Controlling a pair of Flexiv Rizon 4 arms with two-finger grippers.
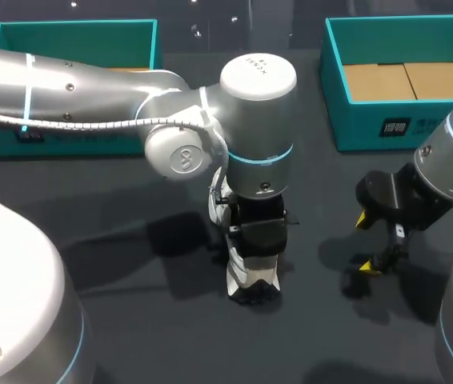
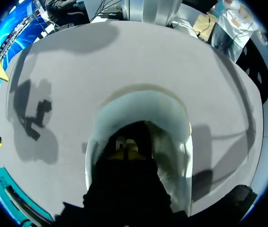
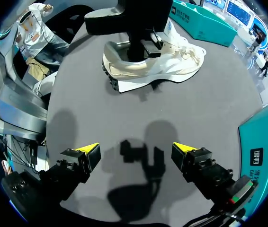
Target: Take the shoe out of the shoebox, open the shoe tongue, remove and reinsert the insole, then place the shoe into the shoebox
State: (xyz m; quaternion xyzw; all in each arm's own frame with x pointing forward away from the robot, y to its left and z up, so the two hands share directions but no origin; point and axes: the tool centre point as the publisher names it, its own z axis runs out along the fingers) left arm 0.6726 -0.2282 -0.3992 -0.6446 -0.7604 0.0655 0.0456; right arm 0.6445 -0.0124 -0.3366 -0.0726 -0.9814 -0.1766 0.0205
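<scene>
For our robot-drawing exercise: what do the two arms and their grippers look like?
Left arm and right arm: silver-grey rounded tubes with glowing cyan bands. A white ribbed cable runs along the left. Right gripper is black with yellow tips.

Left arm spans to the middle, left claw pointing down; right claw hangs, fingers spread wide.

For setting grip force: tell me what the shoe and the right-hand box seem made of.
The shoe looks like white fabric or mesh with laces over a cream, ridged, rubbery sole. The box is probably cardboard: matte teal walls, plain brown flaps inside.
</scene>
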